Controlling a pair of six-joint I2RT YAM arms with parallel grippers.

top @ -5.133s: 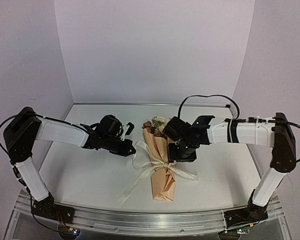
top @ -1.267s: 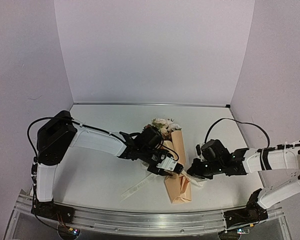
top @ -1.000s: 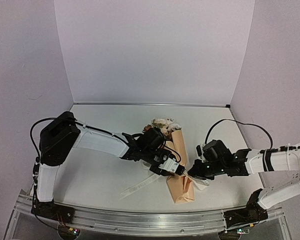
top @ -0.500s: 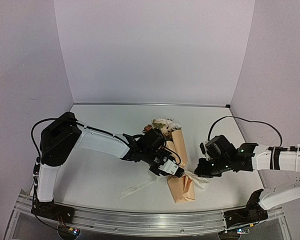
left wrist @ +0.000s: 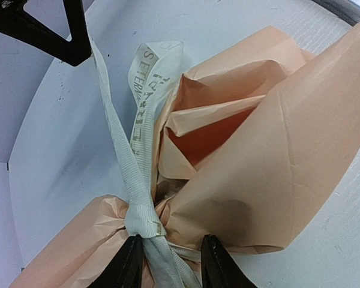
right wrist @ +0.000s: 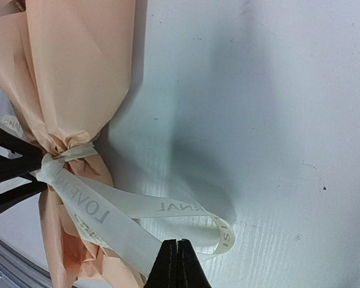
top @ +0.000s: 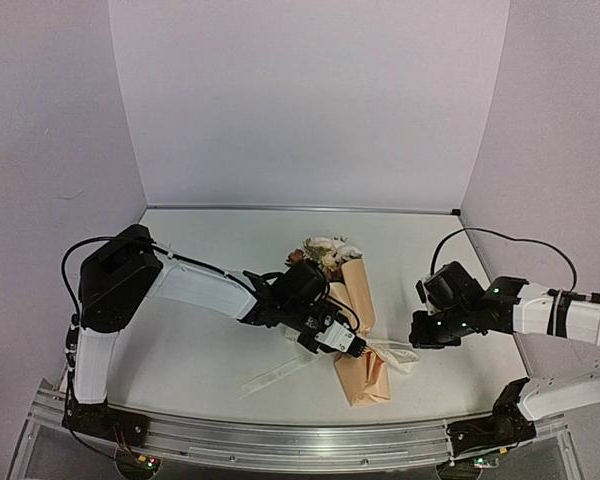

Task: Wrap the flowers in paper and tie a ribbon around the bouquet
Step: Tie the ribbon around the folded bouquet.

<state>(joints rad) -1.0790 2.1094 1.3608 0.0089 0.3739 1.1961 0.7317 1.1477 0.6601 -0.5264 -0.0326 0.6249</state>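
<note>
Loose tail [top: 276,374] of the ribbon [right wrist: 102,210] lies flat on the table [top: 180,345] left of the bundle, angled toward the near edge. Left gripper [left wrist: 168,267] sits at the waist of the bouquet [top: 358,300], jaws narrowed onto the knot [left wrist: 145,227]. Ribbon and gathered paper [left wrist: 276,162] fill the gap between them, so it reads as a grasp pinning the tie. Bouquet lies on its side a little right of centre, nearer the near edge than the back, with the flowers [top: 325,250] pointing to the back edge. Paper is wrapped into a cone and cinched at the waist, so wrapping looks done. From the knot one strand of ribbon runs rightward over bare table to the right gripper [right wrist: 177,247]. Its jaws are clenched flat on that strand, close to a curled loop with printed lettering. Left wrist view shows the strand pulled straight between knot and right gripper. Step in hand, by my reading: tightening the tie, left holding, right drawing. Whether the knot is a full one or only a first crossing I cannot tell, because the folds hide it. Next move calls for a steady outward pull by the right arm while the left holds the waist down. It needs care not to drag the bouquet toward the right edge or tear the paper. A second crossing or bow follows if the tie proves single.
</note>
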